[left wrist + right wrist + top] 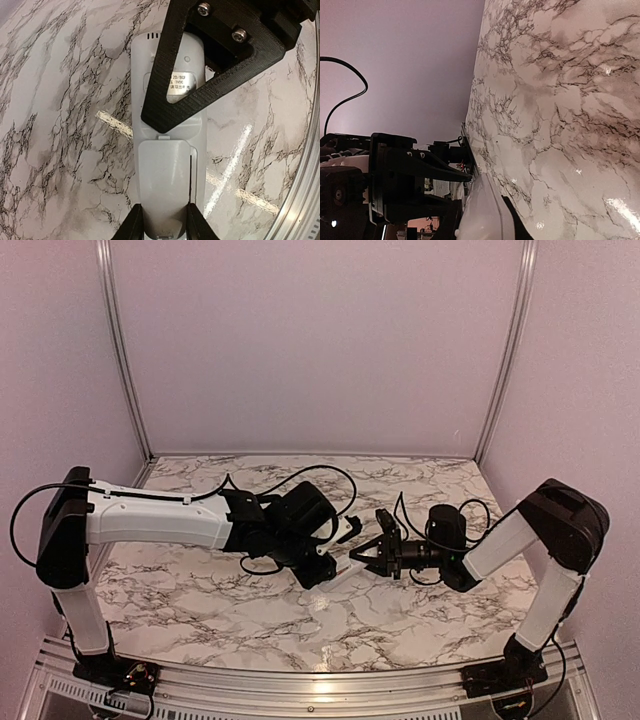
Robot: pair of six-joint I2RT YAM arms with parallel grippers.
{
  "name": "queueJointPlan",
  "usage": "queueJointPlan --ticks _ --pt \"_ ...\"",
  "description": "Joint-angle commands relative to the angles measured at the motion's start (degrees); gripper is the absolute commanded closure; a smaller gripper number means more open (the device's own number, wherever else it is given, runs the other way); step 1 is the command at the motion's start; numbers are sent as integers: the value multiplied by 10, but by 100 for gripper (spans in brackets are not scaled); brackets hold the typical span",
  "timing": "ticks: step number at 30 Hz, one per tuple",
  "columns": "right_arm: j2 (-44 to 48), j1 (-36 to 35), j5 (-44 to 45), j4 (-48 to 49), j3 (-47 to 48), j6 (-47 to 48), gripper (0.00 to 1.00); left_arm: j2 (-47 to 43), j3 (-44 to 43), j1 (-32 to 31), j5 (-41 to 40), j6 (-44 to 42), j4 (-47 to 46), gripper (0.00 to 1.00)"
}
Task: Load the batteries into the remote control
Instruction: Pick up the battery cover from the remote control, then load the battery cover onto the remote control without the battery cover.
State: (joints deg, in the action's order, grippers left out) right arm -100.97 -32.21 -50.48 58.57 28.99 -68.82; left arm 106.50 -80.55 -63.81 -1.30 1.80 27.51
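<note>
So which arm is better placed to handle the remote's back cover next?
Likely left: its fingers are already at the cover, while the right gripper has a finger across the remote control just beyond the cover.

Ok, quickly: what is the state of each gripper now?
Left gripper: closing on the remote control's back cover.
Right gripper: around the remote control's end; grip cannot be told.

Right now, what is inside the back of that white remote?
Only the back of the remote control shows, its cover coming loose. A cover lies over the compartment, so whether any batteries are inside cannot be seen. The left end effector grips the cover's end.
</note>
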Motion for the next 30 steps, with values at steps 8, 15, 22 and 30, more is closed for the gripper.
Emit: queueJointPlan --ticks 8,15,22,30 --pt "-2 6 5 10 1 10 100 -4 -11 -3 2 -10 46 75" --pt "15 6 19 -50 13 52 100 7 -24 -8 2 -15 61 75" --pt "22 4 25 -71 18 62 100 21 -42 -10 -2 -11 66 75" --pt "24 0 26 -67 20 57 100 40 -55 -11 -12 -8 73 75"
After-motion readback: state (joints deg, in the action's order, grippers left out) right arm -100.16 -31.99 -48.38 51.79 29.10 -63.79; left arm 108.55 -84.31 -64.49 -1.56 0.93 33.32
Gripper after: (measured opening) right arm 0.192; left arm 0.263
